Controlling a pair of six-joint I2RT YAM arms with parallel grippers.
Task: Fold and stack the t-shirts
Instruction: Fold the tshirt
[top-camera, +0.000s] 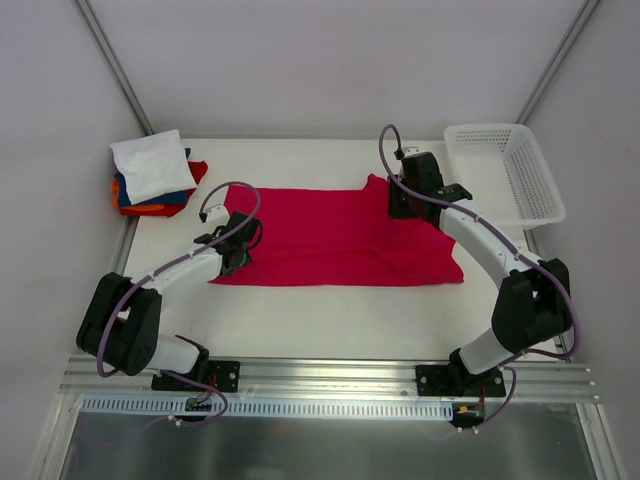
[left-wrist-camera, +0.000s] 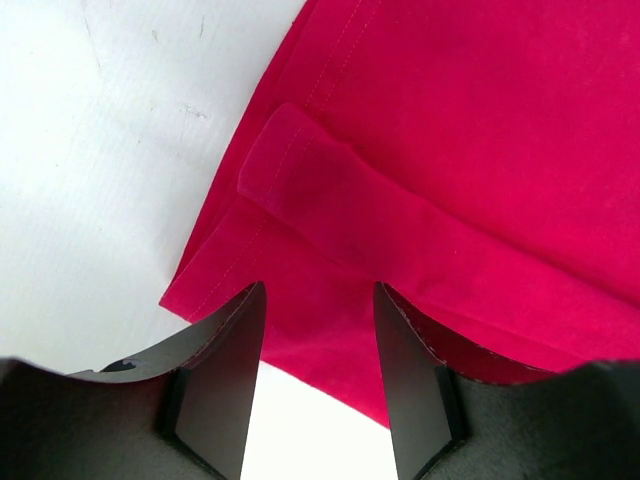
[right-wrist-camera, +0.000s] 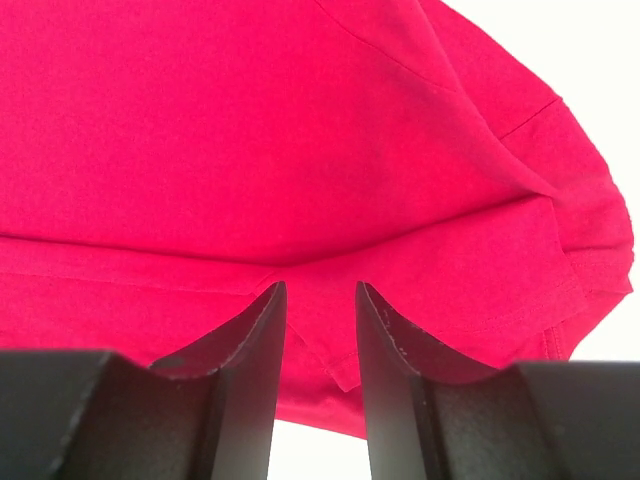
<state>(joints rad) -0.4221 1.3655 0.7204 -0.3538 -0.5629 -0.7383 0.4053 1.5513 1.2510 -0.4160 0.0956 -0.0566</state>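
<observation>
A white plastic mesh basket (top-camera: 487, 128) is set at the far right corner of the white table (top-camera: 330, 320). The table's near edge is bordered by a ribbed aluminium rail (top-camera: 330, 373), and just in front of it a white slotted cable duct (top-camera: 330, 407) is fitted. The space is enclosed by grey walls (top-camera: 330, 60), with a slanted metal strut (top-camera: 112, 65) seen at each back corner. Faint scuff marks (left-wrist-camera: 190, 112) are seen on the table in the left wrist view.
</observation>
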